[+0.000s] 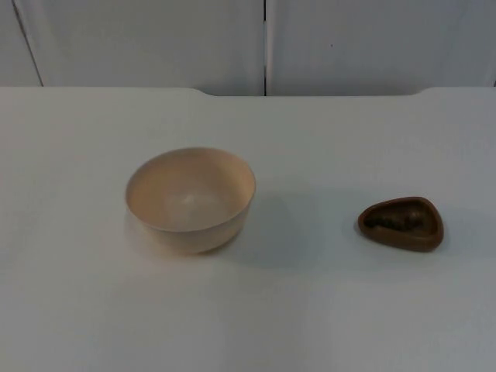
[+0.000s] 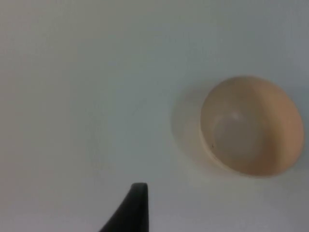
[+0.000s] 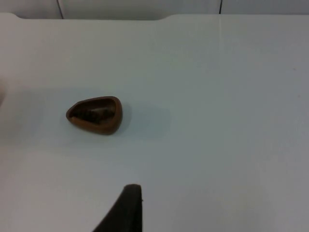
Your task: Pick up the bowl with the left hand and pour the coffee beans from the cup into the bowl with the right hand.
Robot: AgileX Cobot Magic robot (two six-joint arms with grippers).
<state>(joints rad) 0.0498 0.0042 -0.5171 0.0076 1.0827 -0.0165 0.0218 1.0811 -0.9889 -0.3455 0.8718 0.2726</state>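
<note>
An empty beige bowl stands upright on the white table, left of the middle. To its right, well apart, sits a small brown teardrop-shaped cup with dark coffee beans inside. In the left wrist view the bowl lies ahead of my left gripper, which hangs above the table and touches nothing. In the right wrist view the cup lies ahead of my right gripper, which is also off the table and apart from it.
The white table top ends at a grey partition wall at the back. A wide bare stretch separates bowl and cup.
</note>
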